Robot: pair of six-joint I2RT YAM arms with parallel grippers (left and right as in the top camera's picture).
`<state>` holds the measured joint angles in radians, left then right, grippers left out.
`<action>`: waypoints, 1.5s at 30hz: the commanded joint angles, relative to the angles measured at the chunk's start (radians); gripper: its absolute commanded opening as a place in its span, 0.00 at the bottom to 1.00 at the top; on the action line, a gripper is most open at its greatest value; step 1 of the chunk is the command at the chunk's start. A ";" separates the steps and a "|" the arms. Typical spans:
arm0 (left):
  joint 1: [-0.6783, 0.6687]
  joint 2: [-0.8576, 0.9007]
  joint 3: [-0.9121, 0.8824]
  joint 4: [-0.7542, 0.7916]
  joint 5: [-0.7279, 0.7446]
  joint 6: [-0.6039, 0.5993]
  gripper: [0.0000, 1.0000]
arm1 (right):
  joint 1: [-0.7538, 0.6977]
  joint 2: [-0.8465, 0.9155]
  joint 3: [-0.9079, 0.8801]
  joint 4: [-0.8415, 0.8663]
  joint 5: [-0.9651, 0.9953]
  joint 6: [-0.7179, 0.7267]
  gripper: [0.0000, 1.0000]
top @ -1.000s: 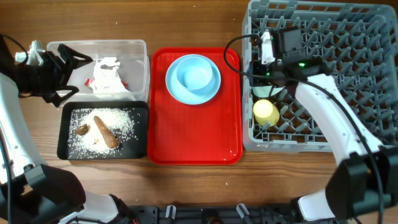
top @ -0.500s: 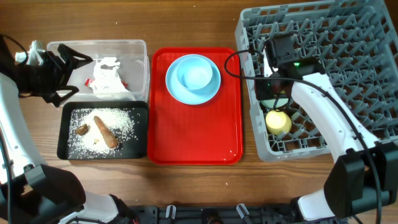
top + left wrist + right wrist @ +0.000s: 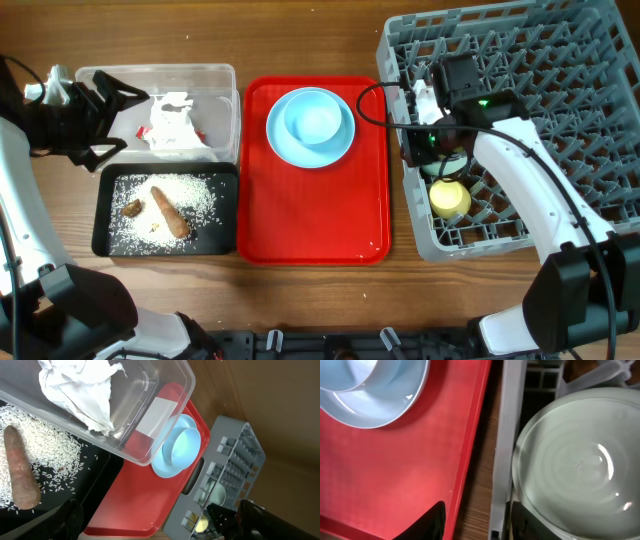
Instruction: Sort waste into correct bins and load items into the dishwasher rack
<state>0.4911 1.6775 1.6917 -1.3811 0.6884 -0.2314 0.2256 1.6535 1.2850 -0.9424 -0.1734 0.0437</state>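
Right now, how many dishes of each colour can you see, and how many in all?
Light blue: 2, the light blue bowl on the light blue plate, both on the red tray.
Mint-green: 1, the mint-green bowl in the rack.
Yellow: 1, the yellow cup in the rack.
Total: 4.

1. Far-left corner: tub (image 3: pixel 225 75), holding napkin (image 3: pixel 172 125) and wrapper (image 3: pixel 142 131).
2. Just nearer: shallow tray (image 3: pixel 100 210), holding rice (image 3: pixel 200 200) and food piece (image 3: pixel 170 212).
3. Centre: serving tray (image 3: pixel 310 210), with bowl (image 3: pixel 318 122) on plate (image 3: pixel 285 145) at its far end.
4. Right edge: rack (image 3: pixel 580 120), with cup (image 3: pixel 449 198) and second bowl (image 3: pixel 570 470) by its left wall.
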 commanded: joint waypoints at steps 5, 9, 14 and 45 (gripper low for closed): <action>0.004 0.003 0.001 0.000 -0.003 -0.009 1.00 | 0.000 -0.026 -0.067 0.096 -0.038 -0.017 0.38; 0.004 0.003 0.001 0.000 -0.003 -0.009 1.00 | 0.000 -0.025 -0.068 0.100 -0.001 -0.014 0.36; 0.004 0.003 0.001 0.000 -0.003 -0.009 1.00 | 0.000 -0.024 -0.070 0.100 -0.001 -0.013 0.35; 0.004 0.003 0.001 0.000 -0.003 -0.009 1.00 | 0.000 -0.024 -0.154 0.304 0.025 0.133 0.17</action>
<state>0.4911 1.6775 1.6917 -1.3811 0.6884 -0.2314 0.2180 1.6482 1.1297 -0.6422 -0.1516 0.1120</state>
